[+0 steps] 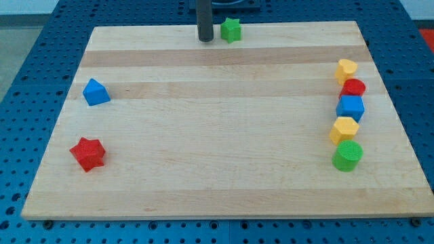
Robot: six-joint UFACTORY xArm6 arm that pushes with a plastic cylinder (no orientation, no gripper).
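Rod position: my tip (205, 39) rests on the wooden board surface (217, 163) at the view's top centre, just left of the green star-shaped block (231, 30), close to it but apparently not touching. The tool is a plain rod with nothing to clench or release; it grasps nothing.

Block layout:
- Blue triangular block (95, 92) and red star-shaped block (88, 154) lie at the view's left, well apart.
- At the view's right a near-touching column runs top to bottom: yellow block (346, 69), red cylinder (353, 87), blue block (350, 107), second yellow block (344, 129), green cylinder (348, 155).

Handling judgement: the blocks appear small, rigid and light; they should slide readily on smooth wood. An off-centre push against a star point would likely rotate the block.
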